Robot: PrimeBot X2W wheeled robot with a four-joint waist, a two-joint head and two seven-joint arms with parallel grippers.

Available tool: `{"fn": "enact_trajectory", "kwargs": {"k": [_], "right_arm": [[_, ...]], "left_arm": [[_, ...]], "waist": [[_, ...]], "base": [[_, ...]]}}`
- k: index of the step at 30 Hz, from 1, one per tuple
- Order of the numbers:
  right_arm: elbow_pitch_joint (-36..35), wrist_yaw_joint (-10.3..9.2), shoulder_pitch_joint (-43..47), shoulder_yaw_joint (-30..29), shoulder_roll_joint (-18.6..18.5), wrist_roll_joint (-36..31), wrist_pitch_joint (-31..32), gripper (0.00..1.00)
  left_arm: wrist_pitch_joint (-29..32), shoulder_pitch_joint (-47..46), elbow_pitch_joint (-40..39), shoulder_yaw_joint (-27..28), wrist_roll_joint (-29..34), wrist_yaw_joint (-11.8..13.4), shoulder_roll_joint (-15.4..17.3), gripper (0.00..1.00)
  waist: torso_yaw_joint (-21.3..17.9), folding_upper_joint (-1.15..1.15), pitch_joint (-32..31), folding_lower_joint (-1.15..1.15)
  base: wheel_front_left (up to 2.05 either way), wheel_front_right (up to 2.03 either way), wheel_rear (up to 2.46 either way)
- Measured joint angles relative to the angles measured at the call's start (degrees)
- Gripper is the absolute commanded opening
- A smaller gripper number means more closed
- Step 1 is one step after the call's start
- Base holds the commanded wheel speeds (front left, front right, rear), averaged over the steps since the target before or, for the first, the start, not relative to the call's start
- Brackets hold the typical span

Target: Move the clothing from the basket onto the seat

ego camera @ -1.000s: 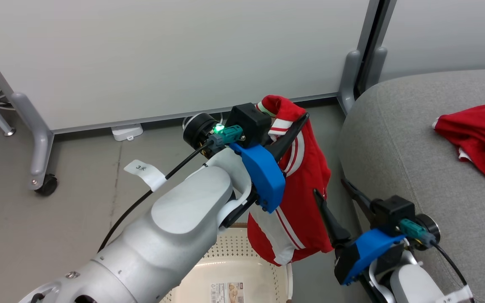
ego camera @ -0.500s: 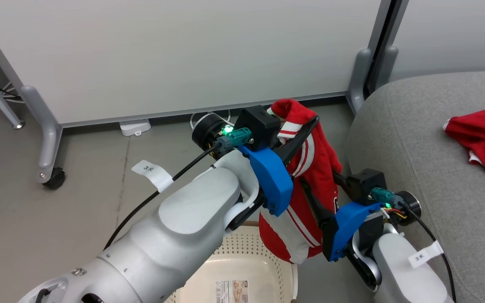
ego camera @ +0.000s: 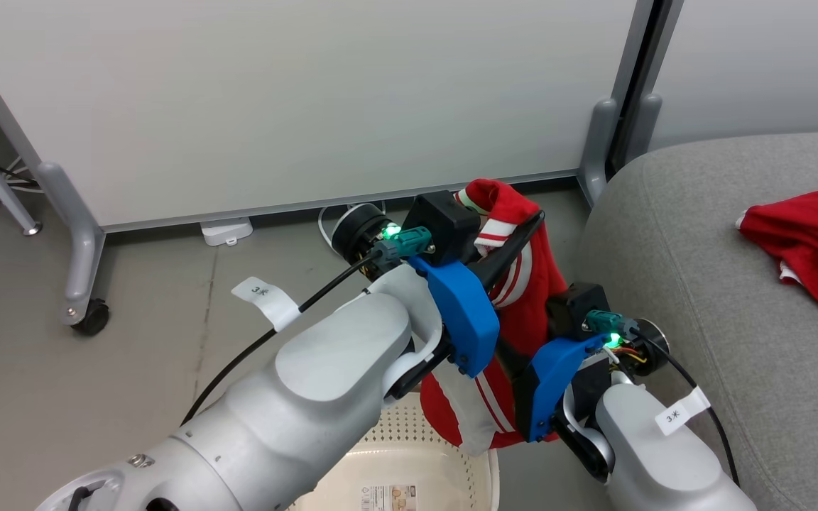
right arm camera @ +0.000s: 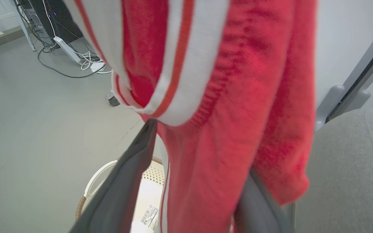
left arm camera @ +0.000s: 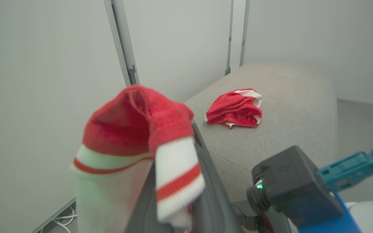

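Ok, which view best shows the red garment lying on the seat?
The left wrist view: the red garment lies whole, bunched on the seat, unobstructed. The head view cuts it at the right edge. The right wrist view faces the hanging garment instead.

The left arm [ego camera: 331, 376] rises from the lower left with its wrist held high, and the left gripper [ego camera: 531, 221] has its two dark fingers pressed together, pinching the top of the red garment [ego camera: 533, 284]. The right arm [ego camera: 654, 454] comes up from the lower right, lower than the left and just beside it. The right gripper [right arm camera: 201, 147] has its fingers spread wide, one on each side of the hanging cloth.
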Motion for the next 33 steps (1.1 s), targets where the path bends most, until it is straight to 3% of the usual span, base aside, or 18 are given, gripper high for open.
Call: {"fn": "enact_trajectory", "kwargs": {"k": [1,24,26,27,33], "right_arm": [[0.5,0.0,-0.3,0.2,0.0,0.4,-0.4,0.0],[7.4,0.0,-2.6,3.6,0.0,4.4,-5.5,0.0],[7.8,0.0,-2.8,3.5,0.0,4.7,-5.9,0.0],[8.0,0.0,-2.8,3.5,0.0,4.7,-6.0,0.0],[9.1,0.0,-3.5,3.4,0.0,5.0,-6.8,0.0]], "left_arm": [[0.0,0.0,0.0,-0.1,0.0,0.0,0.0,0.0],[-0.8,-0.3,2.1,-2.0,-2.6,0.0,-0.1,0.0],[-1.0,-0.4,2.4,-2.0,-2.6,0.0,-0.1,0.5],[-1.0,-0.4,2.6,-2.1,-2.6,0.0,-0.1,1.0],[-1.3,-0.4,3.2,-2.1,-3.0,0.0,-0.1,1.0]], "waist": [[0.0,0.0,-0.1,0.0],[-1.0,0.0,-1.3,0.0],[-1.1,0.0,-1.4,0.0],[-1.1,0.0,-1.4,0.0],[-1.3,0.0,-1.4,0.0]], "base": [[0.0,0.0,0.0],[0.0,0.0,0.0],[0.0,0.0,0.0],[0.0,0.0,0.0],[0.0,0.0,0.0]]}}
